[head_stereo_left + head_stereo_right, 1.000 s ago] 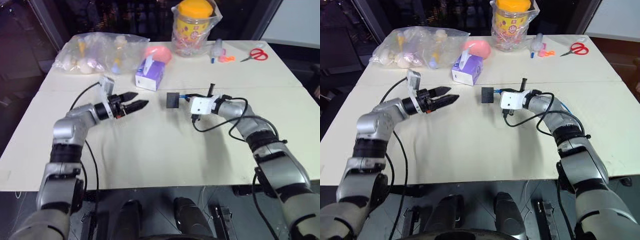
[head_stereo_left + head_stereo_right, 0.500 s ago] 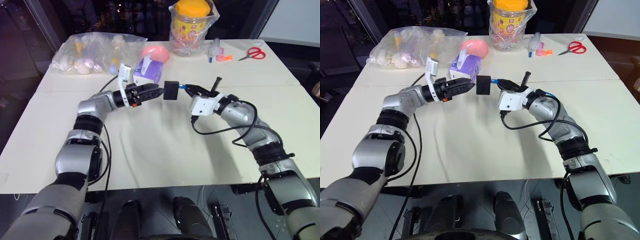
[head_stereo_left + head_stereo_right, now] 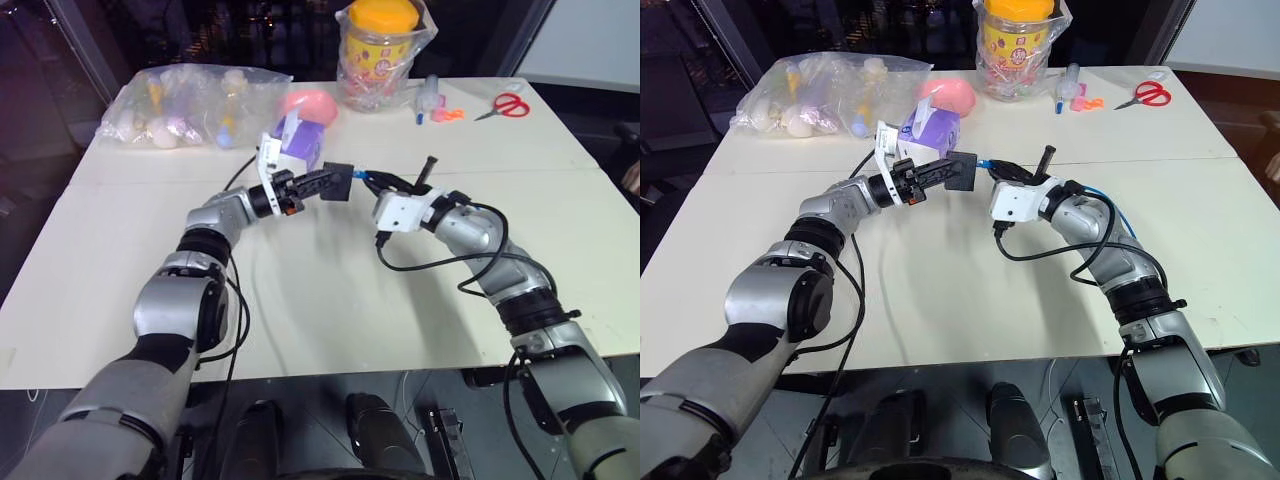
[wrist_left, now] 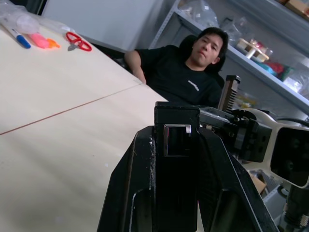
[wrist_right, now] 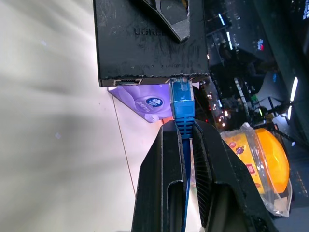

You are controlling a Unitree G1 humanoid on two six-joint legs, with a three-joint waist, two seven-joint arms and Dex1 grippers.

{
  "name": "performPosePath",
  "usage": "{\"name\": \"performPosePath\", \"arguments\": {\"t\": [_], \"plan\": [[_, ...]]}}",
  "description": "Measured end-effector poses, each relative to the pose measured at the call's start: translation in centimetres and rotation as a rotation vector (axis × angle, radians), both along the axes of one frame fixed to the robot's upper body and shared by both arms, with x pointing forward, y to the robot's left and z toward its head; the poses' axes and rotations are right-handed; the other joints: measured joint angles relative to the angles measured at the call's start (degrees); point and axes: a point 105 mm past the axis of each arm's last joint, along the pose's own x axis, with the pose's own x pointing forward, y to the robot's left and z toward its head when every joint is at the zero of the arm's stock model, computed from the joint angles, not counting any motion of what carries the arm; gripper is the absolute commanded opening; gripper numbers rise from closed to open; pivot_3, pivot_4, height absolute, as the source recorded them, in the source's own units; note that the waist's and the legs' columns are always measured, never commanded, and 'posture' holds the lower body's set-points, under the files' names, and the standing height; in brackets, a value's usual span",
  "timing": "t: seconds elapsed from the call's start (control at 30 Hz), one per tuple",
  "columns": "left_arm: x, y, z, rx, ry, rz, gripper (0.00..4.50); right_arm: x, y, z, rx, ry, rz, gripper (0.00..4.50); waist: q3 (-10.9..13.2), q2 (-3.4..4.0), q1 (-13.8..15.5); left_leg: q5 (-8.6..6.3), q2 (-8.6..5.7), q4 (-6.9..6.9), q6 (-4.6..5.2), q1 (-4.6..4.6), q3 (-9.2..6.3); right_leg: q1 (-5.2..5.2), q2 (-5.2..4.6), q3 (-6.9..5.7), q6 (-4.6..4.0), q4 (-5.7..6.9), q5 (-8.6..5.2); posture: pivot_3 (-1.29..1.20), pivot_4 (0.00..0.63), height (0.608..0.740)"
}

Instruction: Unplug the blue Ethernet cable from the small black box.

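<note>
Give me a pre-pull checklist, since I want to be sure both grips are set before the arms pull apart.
1. Left gripper shut on the small black box: ok, fingers clamp both sides.
2. Right gripper shut on the blue Ethernet cable: ok, pinched just behind the plug.
3. Plug already out of the port: not ok, it sits in the box's edge.
4. Latch tab pressed: cannot tell.
5. Box lifted off the table: ok, held in the air.
6. Purple tissue box out of the way: cannot tell, it sits close behind.
</note>
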Motion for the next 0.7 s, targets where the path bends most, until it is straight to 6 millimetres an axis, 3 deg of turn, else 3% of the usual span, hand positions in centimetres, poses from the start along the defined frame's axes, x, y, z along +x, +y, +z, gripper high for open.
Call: {"name": "performPosePath", "arguments": {"t": [0.07, 0.23, 0.27, 0.33, 0.37, 0.4, 0.43, 0.47, 0.5, 0.57, 0.7], "plan": [[0.0, 0.0, 0.0, 0.005, -0.001, -0.001, 0.5, -0.1, 0.0, 0.0, 0.0, 0.004, -0.002, 0.0, 0.0, 0.0, 0.0, 0.0, 0.0, 0.01, 0.0, 0.0, 0.0, 0.0, 0.0, 0.0, 0.0, 0.01, 0.0, 0.0, 0.15, 0.74], [0.0, -0.2, -0.2, 0.002, 0.012, -0.002, 0.5, -1.0, -0.5, -0.5, 0.051, 0.055, -0.015, 2.19, 0.0, 0.0, 0.2, 0.0, 0.0, 0.01, 0.0, -0.02, -0.05, 0.01, 0.0, -0.03, 0.01, 0.0, -0.01, 0.0, 0.15, 0.74], [0.0, -0.1, -0.1, -0.008, 0.018, 0.0, 0.5, -1.3, -1.2, -0.7, 0.088, 0.076, -0.05, 2.75, 0.0, 0.0, 0.4, 0.0, 0.0, 0.01, 0.0, -0.04, -0.05, 0.0, 0.0, -0.03, 0.02, 0.0, -0.01, 0.0, 0.15, 0.74], [0.2, 0.3, 0.3, -0.084, 0.051, 0.017, 0.5, -2.3, -4.1, -1.4, 0.358, 0.194, -0.188, 3.69, 0.0, -0.05, 1.3, -0.01, 0.0, 0.01, 0.01, -0.08, -0.14, 0.02, 0.01, -0.09, 0.03, -0.01, -0.02, 0.0, 0.15, 0.74], [0.3, 1.0, 0.5, -0.135, 0.078, 0.031, 0.5, -3.0, -4.9, -2.3, 0.604, 0.322, -0.23, 3.69, 0.0, -0.05, 1.4, -0.01, 0.01, -0.01, 0.01, -0.09, -0.17, -0.01, 0.01, -0.1, 0.02, 0.02, -0.02, 0.0, 0.15, 0.74], [0.3, 1.1, 0.5, -0.14, 0.08, 0.032, 0.5, -3.1, -4.9, -2.4, 0.63, 0.335, -0.233, 3.69, 0.0, -0.04, 1.4, -0.01, 0.02, 0.0, 0.01, -0.09, -0.17, -0.01, 0.01, -0.11, 0.02, 0.03, -0.02, 0.0, 0.15, 0.74], [0.2, 1.1, 0.6, -0.17, 0.096, 0.026, 0.5, -3.6, -4.6, -2.8, 0.82, 0.432, -0.221, 3.69, 0.0, -0.02, 1.2, -0.01, 0.01, 0.03, 0.01, -0.09, -0.1, -0.07, 0.01, -0.05, 0.01, 0.13, -0.01, 0.0, 0.15, 0.74], [-0.2, 0.6, 1.1, -0.224, 0.113, -0.012, 0.5, -4.6, -3.7, -2.2, 1.174, 0.564, -0.138, 3.69, 0.0, -0.02, 1.3, 0.0, 0.07, 0.05, 0.01, -0.09, -0.18, -0.08, 0.03, -0.11, 0.0, 0.25, -0.01, 0.0, 0.15, 0.74], [-0.5, 0.1, 1.4, -0.255, 0.122, -0.042, 0.5, -5.3, -2.6, -1.6, 1.334, 0.653, -0.052, 3.69, 0.0, -0.01, 1.3, 0.0, 0.08, 0.06, 0.01, -0.07, -0.18, -0.08, 0.02, -0.12, 0.0, 0.38, -0.02, 0.0, 0.15, 0.74], [-1.3, -1.5, 2.0, -0.308, 0.149, -0.116, 0.5, -6.6, -0.5, 0.1, 1.464, 0.791, 0.11, 3.69, 0.0, -0.02, 1.4, 0.0, 0.03, 0.16, 0.01, -0.03, -0.17, -0.02, -0.01, -0.11, 0.0, 0.4, -0.01, 0.0, 0.15, 0.74], [-2.9, -1.5, 2.0, -0.401, 0.221, -0.198, 0.5, -7.4, -1.2, 1.9, 1.667, 0.867, 0.233, 3.69, 0.0, -0.02, 1.3, 0.0, 0.04, 0.1, 0.01, 0.3, -0.15, 0.24, -0.02, -0.07, -0.02, 0.37, -0.03, 0.0, 0.15, 0.74]]}}
